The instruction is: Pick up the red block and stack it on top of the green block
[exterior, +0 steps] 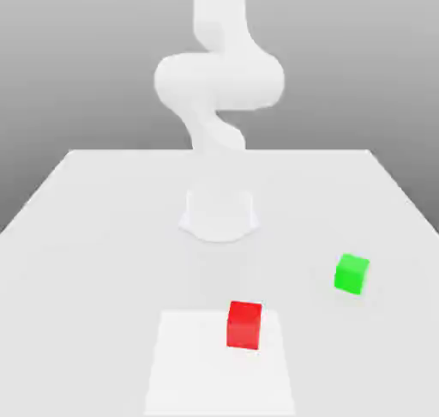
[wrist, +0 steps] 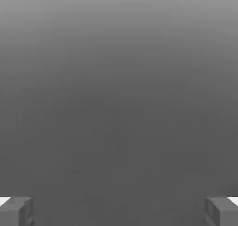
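Past my wide-open, empty pincer I see grey backdrop; my white arm rises from the pale table, red block and green block apart.

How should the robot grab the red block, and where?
I'd come straight down from above the red block, with one finger on each of two opposite upright sides. It's a plain cube with flat faces and no handle, and its top is uncovered. It looks slightly turned, so the gripper, wide open now, should probably turn to match.
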